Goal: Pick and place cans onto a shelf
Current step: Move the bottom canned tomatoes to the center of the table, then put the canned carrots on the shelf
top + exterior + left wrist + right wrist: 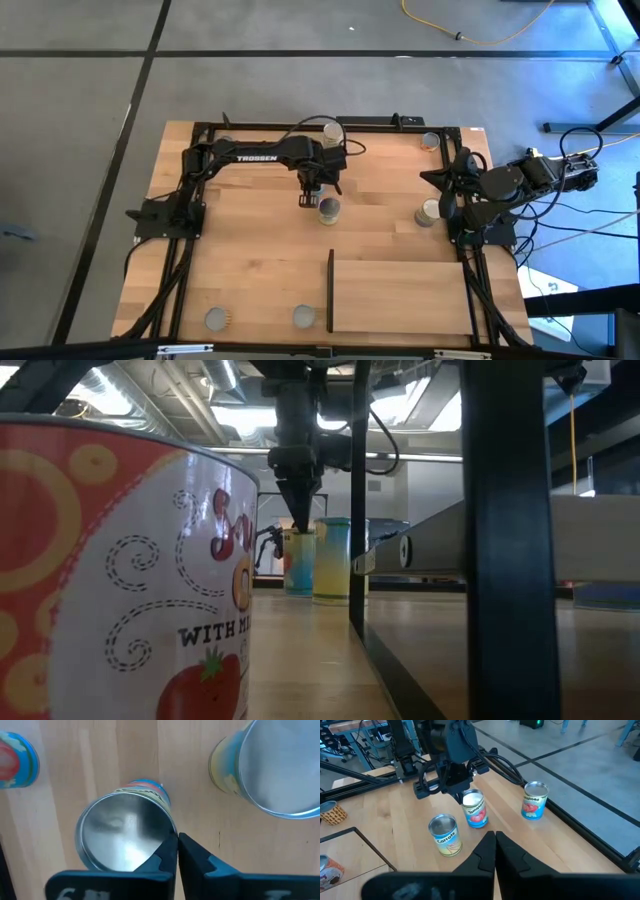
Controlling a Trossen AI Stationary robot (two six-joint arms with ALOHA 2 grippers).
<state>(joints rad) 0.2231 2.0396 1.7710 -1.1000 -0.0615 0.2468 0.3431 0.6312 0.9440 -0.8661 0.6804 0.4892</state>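
Note:
My left gripper (308, 197) hangs shut at mid-table, fingers pointing down over a blue-labelled can (120, 835) with a shiny metal top; this can also shows in the right wrist view (476, 812). Its fingertips (170, 847) stand at that can's top rim. A yellow "Carrots" can (329, 209) stands upright just beside it. A tomato can (333, 131) stands nearer the far edge. The shelf (400, 295) lies flat at the near right, its black upright edge (330, 290) on its left short side. My right gripper (495, 845) is shut and empty at the table's right edge. My left gripper's shut fingertips point down from above at the top rim (162, 837) of the blue-labelled can, at one side of its lid. The can stands upright on the table. I cannot tell whether the fingertips touch it.
Two cans (430, 141) (428, 213) stand near the right arm, and two more (216, 319) (303, 317) stand by the near edge left of the shelf. One of these fills the low view's left (120, 570). A black frame runs along the table's edges (300, 124).

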